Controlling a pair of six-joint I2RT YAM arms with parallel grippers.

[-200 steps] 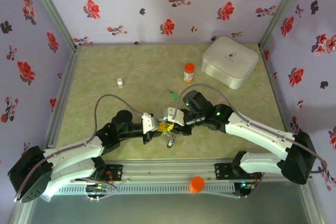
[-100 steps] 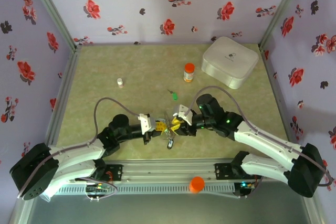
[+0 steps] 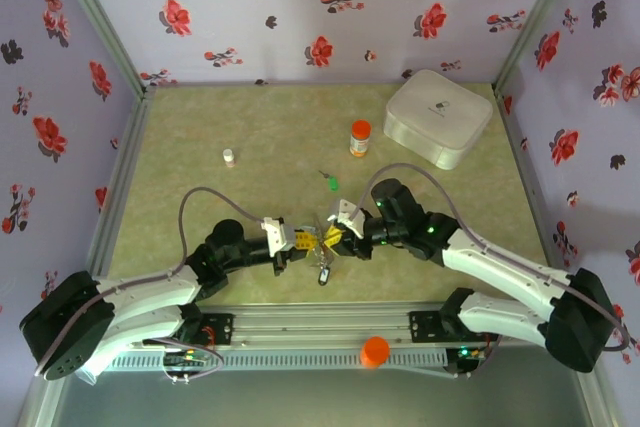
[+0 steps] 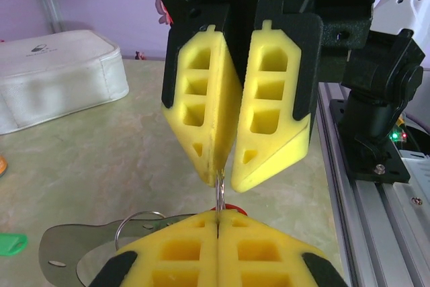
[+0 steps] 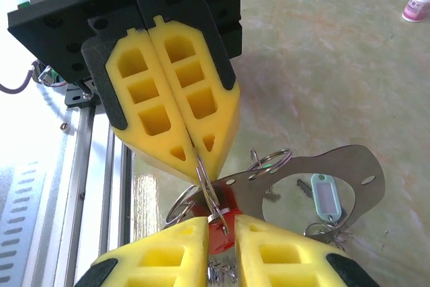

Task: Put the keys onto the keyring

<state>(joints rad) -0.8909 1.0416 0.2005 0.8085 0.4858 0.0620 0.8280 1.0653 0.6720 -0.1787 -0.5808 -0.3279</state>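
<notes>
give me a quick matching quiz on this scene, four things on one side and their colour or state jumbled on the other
Things:
1 bottle cap
2 loose key's tag
3 rounded case
4 left claw

Colour or state:
a shut on a split ring
b white
c orange
d green

Pairs: 1-c, 2-d, 3-b, 4-a

Orange-capped bottle [image 3: 360, 138] beside white case [image 3: 438, 118] (rounded corners), small white vial [image 3: 228, 156] well left.
</notes>
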